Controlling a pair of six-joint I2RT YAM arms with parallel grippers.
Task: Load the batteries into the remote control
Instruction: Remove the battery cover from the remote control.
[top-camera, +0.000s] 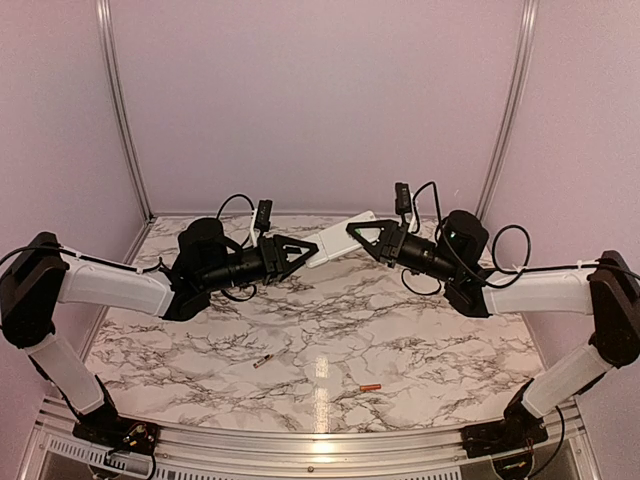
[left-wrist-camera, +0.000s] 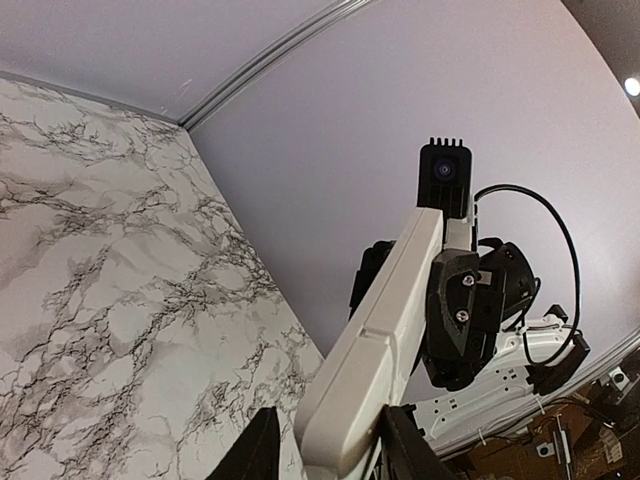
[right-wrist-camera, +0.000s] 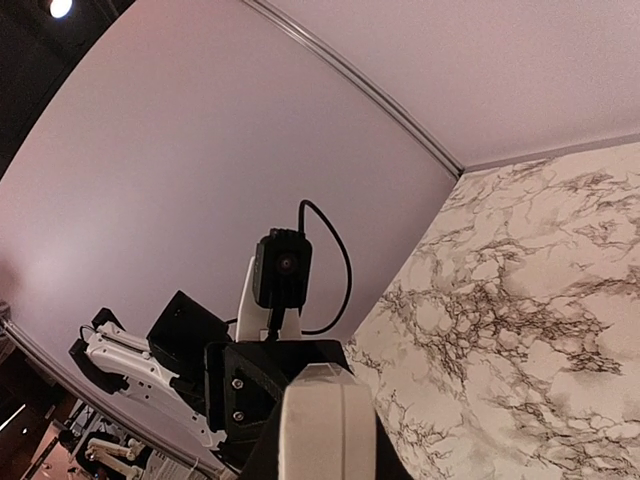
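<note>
— R pincer (top-camera: 362, 236), how's it set?
— Clamped tight on the remote control (top-camera: 338, 240), upper centre of the top view, up off the table (top-camera: 430, 340). Black fingers pinch its upper-right end.
— And the L pincer (top-camera: 305, 256)?
— Jaws part-open, either side of the remote's lower-left end. In the L wrist view one finger (left-wrist-camera: 405, 448) sits right by the white edge, the other looks a hair off. Can't tell if it's actually gripping.
— Remote itself?
— Slim white plastic slab, smooth, rounded corners. Runs lower left to upper right btwn the two pincers.
— Batteries?
— Both lying flat on the glossy marble-look top, lower centre. Gold battery (top-camera: 263, 361) on the left, orange battery (top-camera: 371, 387) lower right of it, well apart. Thin little cylinders.
</note>
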